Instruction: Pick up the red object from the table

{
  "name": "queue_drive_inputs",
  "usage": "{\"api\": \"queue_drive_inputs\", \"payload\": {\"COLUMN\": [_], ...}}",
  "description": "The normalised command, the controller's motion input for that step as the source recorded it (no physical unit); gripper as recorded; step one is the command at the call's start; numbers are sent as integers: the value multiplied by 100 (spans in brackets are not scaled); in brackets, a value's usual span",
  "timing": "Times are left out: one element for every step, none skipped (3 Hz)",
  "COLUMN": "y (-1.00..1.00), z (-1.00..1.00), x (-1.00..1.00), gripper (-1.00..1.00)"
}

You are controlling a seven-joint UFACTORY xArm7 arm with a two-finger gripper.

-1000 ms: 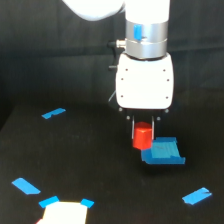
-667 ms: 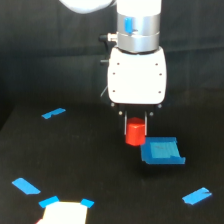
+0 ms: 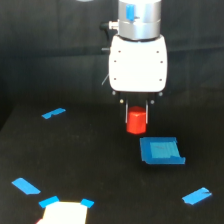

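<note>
The red object is a small orange-red block hanging below the white gripper body in the exterior view. My gripper is shut on it, with a dark finger on either side of its top. The block appears lifted off the black table, just up and left of the blue square patch. The white arm housing fills the upper middle of the view.
Blue tape pieces lie on the table at the left, lower left and lower right. A white sheet with blue corners sits at the bottom edge.
The arm has risen and shifted slightly to the exterior view's left, carrying the red block up and away from the blue square patch.
</note>
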Motion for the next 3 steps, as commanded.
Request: {"api": "queue_drive_inputs", "payload": {"y": [-34, -7, -66], "z": [100, 22, -25], "x": [-46, -41, -48], "gripper": [-100, -70, -98]}}
